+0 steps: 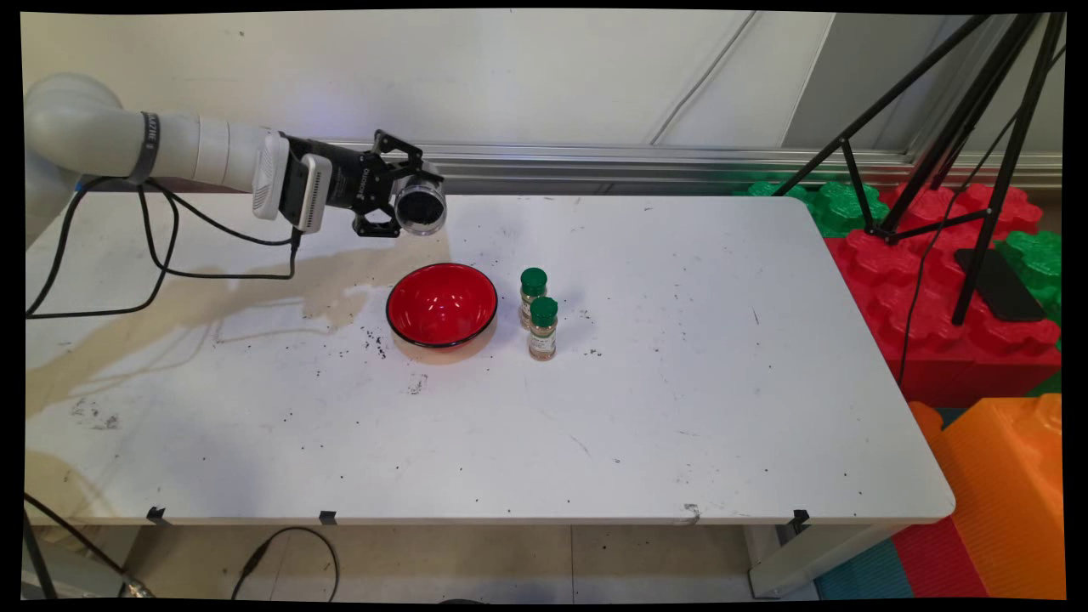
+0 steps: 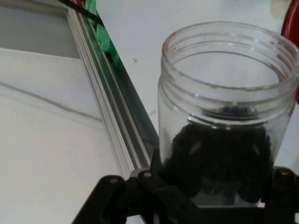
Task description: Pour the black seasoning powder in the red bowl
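Held aloft at about 12 o'clock from the red bowl (image 1: 442,304), above the table's (image 1: 680,408) far left part: a clear plastic jar (image 1: 420,206), lidless, tipped on its side with the open mouth facing the camera's near right. Dark granular contents visible in the hand view, settled toward the base end of the jar (image 2: 224,140). Probably light and rigid, with smooth, slippery walls; threaded neck near the mouth; likely best taken around the mid-body, below the threads. Loose contents apt to shift or spill when tilted.

Gripper (image 1: 387,200) clamped around the jar's lower body, fingers spread to the jar's width and pressing on opposite sides; base end nearest the palm.

Bowl upright, empty as far as visible, below the jar. Two green-capped spice bottles (image 1: 538,314) standing just at the bowl's 3 o'clock, close together. Dark specks scattered over the table around the bowl.
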You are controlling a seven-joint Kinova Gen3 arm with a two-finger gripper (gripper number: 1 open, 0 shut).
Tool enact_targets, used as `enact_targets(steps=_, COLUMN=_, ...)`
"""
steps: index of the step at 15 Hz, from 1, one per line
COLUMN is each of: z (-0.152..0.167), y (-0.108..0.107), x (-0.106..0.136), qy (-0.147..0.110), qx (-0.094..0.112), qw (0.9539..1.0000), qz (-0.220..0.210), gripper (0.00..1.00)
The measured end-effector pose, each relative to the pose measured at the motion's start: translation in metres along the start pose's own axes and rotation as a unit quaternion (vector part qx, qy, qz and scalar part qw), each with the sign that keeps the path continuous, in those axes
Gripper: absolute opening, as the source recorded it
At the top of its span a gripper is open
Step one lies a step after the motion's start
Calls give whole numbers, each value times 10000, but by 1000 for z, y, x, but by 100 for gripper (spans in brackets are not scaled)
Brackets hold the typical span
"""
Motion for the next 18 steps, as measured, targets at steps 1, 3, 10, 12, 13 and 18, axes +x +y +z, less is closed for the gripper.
enact_targets(steps=1, z=0, y=0, x=0, qy=-23, qx=8, qw=9999, qz=106, gripper=0)
enact_targets(steps=3, z=-1, y=0, x=1, qy=-72, qx=28, qw=9994, qz=339, gripper=0)
enact_targets(steps=10, z=-5, y=-1, x=7, qy=-200, qx=95, qw=9936, qz=1105, gripper=0)
enact_targets(steps=12, z=-6, y=-2, x=8, qy=-232, qx=113, qw=9911, qz=1305, gripper=0)
enact_targets(steps=13, z=-7, y=-2, x=9, qy=-246, qx=124, qw=9896, qz=1411, gripper=0)
enact_targets(steps=18, z=-9, y=-2, x=13, qy=-267, qx=162, qw=9842, qz=1744, gripper=0)
